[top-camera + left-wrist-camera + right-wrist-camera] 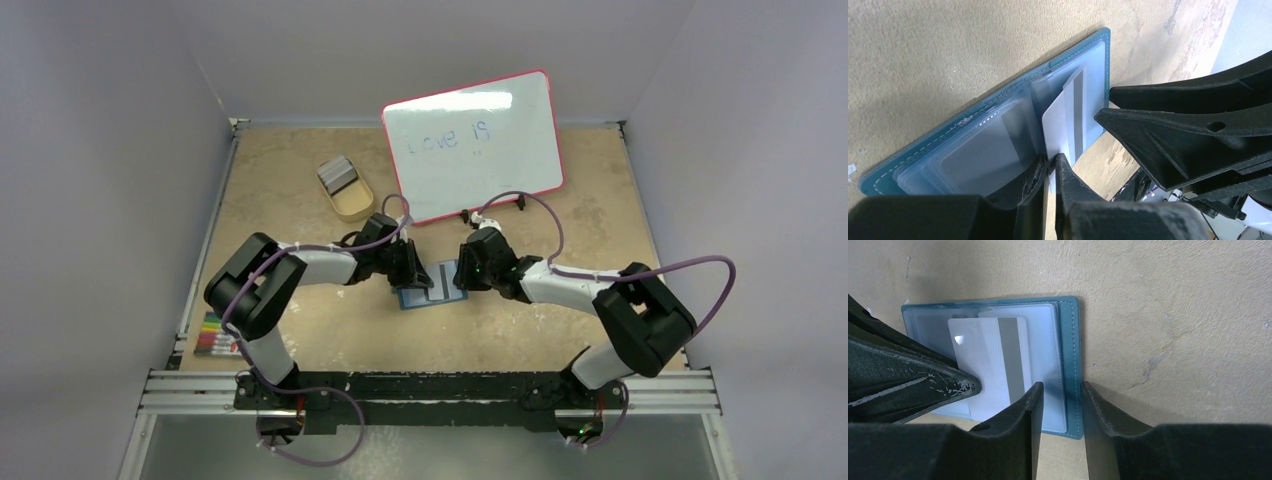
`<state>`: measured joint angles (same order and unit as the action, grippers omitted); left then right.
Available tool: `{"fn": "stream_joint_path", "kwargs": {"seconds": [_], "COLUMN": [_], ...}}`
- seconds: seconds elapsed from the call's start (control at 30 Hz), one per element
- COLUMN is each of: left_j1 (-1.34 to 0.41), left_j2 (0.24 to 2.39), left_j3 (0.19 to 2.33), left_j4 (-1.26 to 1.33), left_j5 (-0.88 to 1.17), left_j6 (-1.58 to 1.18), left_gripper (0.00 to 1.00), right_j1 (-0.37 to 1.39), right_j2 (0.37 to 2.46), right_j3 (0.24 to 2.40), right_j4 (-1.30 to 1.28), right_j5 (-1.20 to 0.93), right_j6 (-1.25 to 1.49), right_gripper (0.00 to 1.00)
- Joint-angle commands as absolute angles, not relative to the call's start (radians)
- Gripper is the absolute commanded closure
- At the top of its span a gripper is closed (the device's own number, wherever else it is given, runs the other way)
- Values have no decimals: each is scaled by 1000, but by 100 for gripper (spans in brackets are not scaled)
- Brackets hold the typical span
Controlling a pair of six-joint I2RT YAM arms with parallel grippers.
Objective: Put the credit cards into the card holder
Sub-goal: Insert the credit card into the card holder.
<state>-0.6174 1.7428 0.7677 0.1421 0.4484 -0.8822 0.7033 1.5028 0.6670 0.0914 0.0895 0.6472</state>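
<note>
The teal card holder (pixel 415 298) lies open and flat on the table between my two grippers, clear plastic sleeves up (pixel 973 150) (pixel 1070 340). My left gripper (pixel 1050 162) is shut on the edge of one white credit card with a grey stripe (pixel 1063 120) (pixel 993 355). The card stands tilted over the holder's right-hand sleeves, its far end against them. My right gripper (pixel 1062 390) is open, its jaws on either side of the holder's stitched right edge, one finger (pixel 1023 410) over the sleeves. More grey credit cards (pixel 338 175) lie in the tan tray (pixel 352 207).
A pink-framed whiteboard (pixel 470 145) stands propped just behind the grippers. A row of coloured markers (pixel 215 335) lies at the table's left front edge. The two grippers are close together, the right one's fingers (pixel 1173 135) right next to the held card.
</note>
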Motion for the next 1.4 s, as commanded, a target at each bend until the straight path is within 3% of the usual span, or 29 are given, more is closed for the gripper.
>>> {"fn": "stream_joint_path", "kwargs": {"seconds": [0.0, 0.3, 1.0, 1.37], "left_j1": [-630, -634, -718, -723], "left_j2": [1756, 1682, 1657, 1627], "left_j3": [748, 767, 822, 783], "left_j4": [115, 130, 5, 49], "left_j5": [367, 285, 167, 128], "left_j6": [-895, -936, -904, -938], "left_gripper": [89, 71, 68, 65], "right_j1": [701, 701, 701, 701], "right_j2": [1507, 1475, 1428, 1410], "right_j3": [656, 647, 596, 598], "right_j4": [136, 136, 200, 211], "right_j5": [64, 49, -33, -26], "right_j6": [668, 671, 730, 719], "right_gripper": [65, 68, 70, 67]}}
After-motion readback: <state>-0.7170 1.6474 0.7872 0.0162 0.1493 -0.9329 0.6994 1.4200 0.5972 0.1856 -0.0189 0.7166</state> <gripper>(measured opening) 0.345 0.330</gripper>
